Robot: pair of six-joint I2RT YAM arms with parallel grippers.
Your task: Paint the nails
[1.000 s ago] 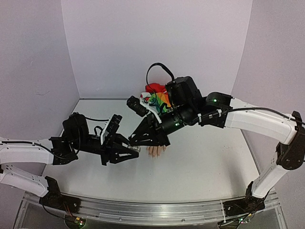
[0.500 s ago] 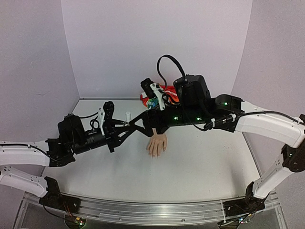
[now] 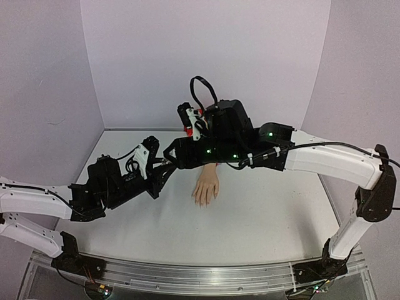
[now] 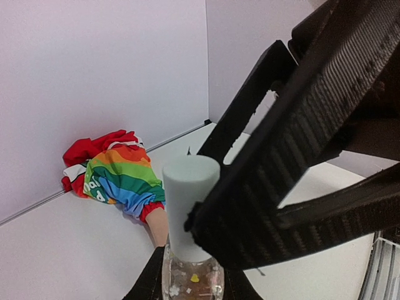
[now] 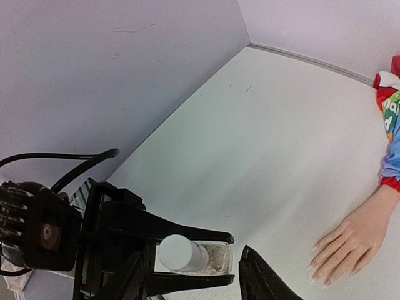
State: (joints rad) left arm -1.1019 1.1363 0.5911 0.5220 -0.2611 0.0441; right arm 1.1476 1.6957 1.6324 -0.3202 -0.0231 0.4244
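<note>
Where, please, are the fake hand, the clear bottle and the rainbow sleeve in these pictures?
fake hand [image 3: 206, 189]: top external view, back of the hand.
clear bottle [image 4: 190, 284]: left wrist view, glass body below the cap.
rainbow sleeve [image 4: 122, 178]: left wrist view, striped middle.

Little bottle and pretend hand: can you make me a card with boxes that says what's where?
bottle: small clear bottle with a white cap
held by: left jaws, shut on its glass body
right jaws: close by the cap; grip unclear
fake hand: lying palm down on the table, apart from the bottle
sleeve: rainbow stripes
nails: pale and unpainted
</note>
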